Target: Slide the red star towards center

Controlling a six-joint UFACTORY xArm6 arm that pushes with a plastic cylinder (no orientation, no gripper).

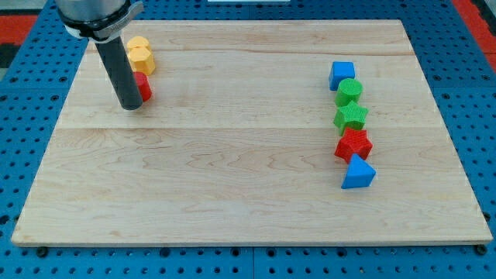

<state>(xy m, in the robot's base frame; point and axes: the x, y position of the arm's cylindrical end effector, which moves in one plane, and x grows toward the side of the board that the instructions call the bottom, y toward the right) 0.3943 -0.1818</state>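
Broadly, a pale wooden counter fills most of the view, lying on a blue pegboard that shows around its edges. Over the far left of the counter stands the dark rod, upright, with my tip resting on the wood just beside a red block, whose shape I cannot make out because the rod covers part of it. The arm carries no jaws, only this rod, so nothing is clamped. Just beyond the red block sit two yellow blocks, one behind the other, the nearer six-sided. On the right side a column of five blocks runs from far to near, each touching or nearly touching the next: a blue block of roughly square form farthest away, then a rounded green block, then a green star, then the red star, and nearest a blue triangle. The red star thus lies right of the counter's middle, wedged between the green star and the blue triangle, well apart from my tip.
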